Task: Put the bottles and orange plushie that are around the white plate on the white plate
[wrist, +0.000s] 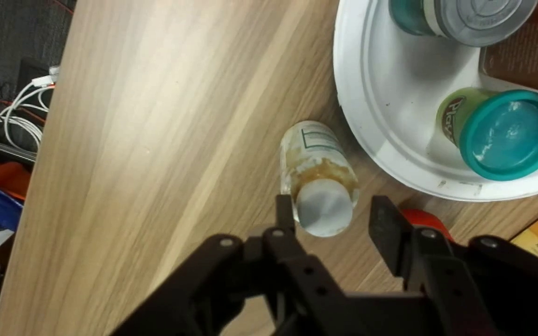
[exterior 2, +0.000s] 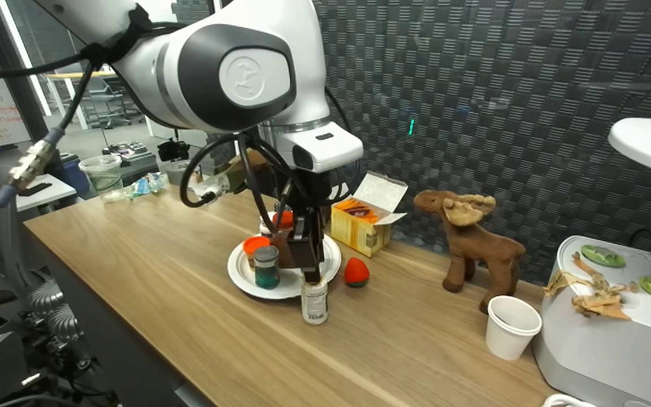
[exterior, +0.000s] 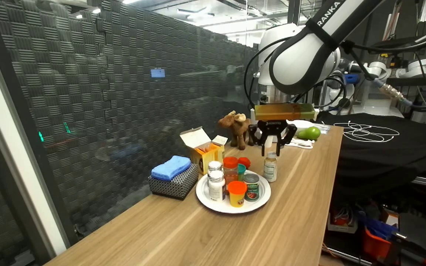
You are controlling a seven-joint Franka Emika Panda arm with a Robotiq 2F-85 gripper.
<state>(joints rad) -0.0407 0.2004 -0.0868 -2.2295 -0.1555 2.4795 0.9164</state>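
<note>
The gripper (exterior: pixel 270 150) is in a released condition: in the wrist view its fingers (wrist: pixel 383 219) stand parted on either side of the pale cap of a bottle (exterior: pixel 270 171), with a visible gap between the cap and one finger. Contact with the opposite finger cannot be determined. The bottle stands upright on the table (exterior: pixel 183 236), just beside the white plate (wrist: pixel 390 84) and outside its rim. The orange plushie (exterior 2: pixel 356 272) lies on the table near the plate, likewise outside the rim. On the plate stand two white bottles (exterior: pixel 217 189), a red-capped jar (exterior: pixel 230 170), a teal-topped tub (wrist: pixel 512 135), an orange-lidded tub (exterior: pixel 237 194) and a grey-lidded can (exterior: pixel 252 187). Near the plate stands a yellow carton (exterior 2: pixel 359 232), flaps raised; a brown plush animal (exterior 2: pixel 478 249) stands well apart.
</note>
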